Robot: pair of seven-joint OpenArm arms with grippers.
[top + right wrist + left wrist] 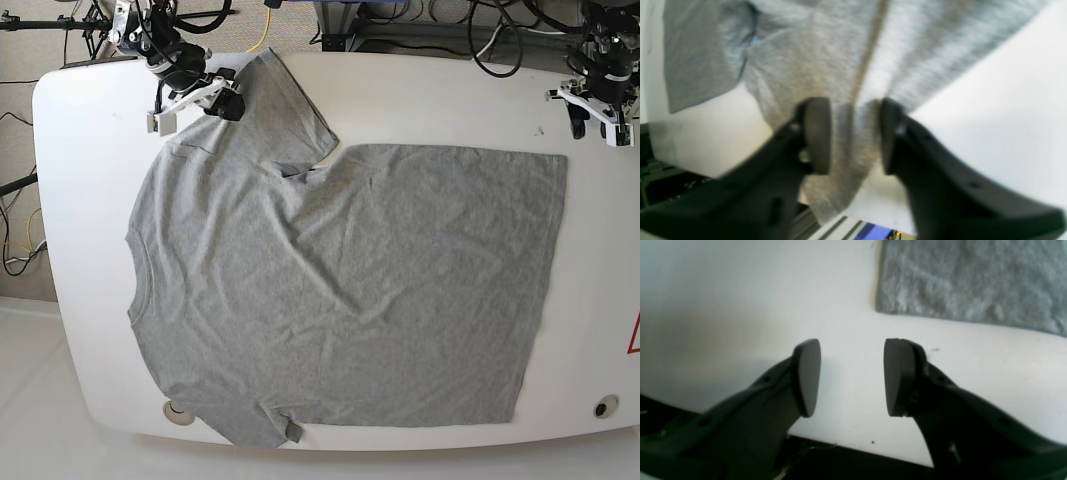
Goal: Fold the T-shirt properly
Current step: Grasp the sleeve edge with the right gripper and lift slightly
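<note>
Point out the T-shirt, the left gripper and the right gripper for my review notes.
T-shirt (pixel 350 300): base view, middle of the grey body.
left gripper (pixel 852 376): left wrist view, the gap midway between its open fingers.
right gripper (pixel 855 136): right wrist view, midway between the fingers, with shirt fabric there.

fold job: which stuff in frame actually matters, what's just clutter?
In play:
- T-shirt, spread flat on the white table
- right end effector, sleeve cloth between its open jaws
- left end effector, open, over bare table by the hem corner

Just lying about:
- cables behind the table
- red-and-white sticker on the table edge
</note>
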